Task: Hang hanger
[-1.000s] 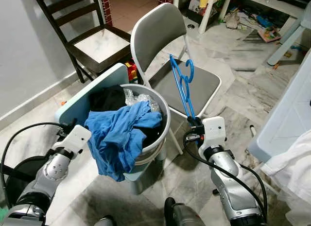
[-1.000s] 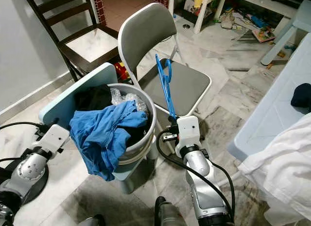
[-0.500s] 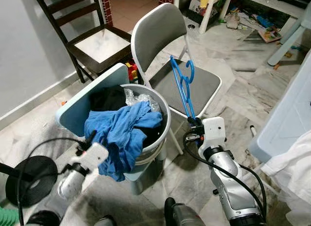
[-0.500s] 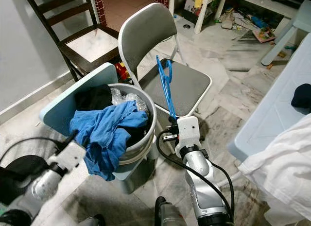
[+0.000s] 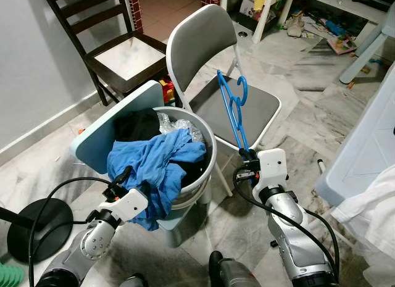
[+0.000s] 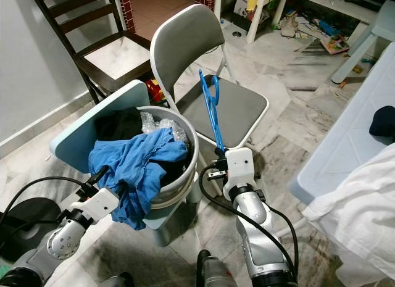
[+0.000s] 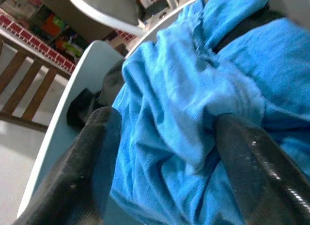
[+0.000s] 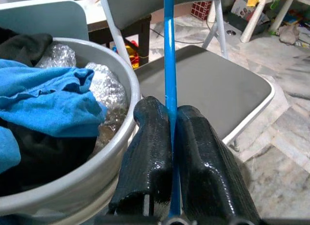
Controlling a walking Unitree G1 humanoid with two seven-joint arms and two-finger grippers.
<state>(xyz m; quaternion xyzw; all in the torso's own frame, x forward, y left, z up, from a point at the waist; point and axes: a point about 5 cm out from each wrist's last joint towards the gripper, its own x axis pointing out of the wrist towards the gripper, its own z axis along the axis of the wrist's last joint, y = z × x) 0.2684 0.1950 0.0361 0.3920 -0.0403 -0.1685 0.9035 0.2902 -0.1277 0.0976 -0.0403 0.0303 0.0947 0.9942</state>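
With the right gripper [image 8: 170,138] clamped on the blue plastic hanger [image 5: 231,105], the left gripper [image 7: 164,152] gapes around the blue cloth [image 5: 154,166], ready to pinch it

- Bucket [image 5: 207,152] on small stool [image 5: 99,139], cloth [image 5: 154,166] draped over its rim.
- Folding chair [image 5: 203,46] right behind bucket.
- Wooden chair [image 5: 117,52] further back, left.
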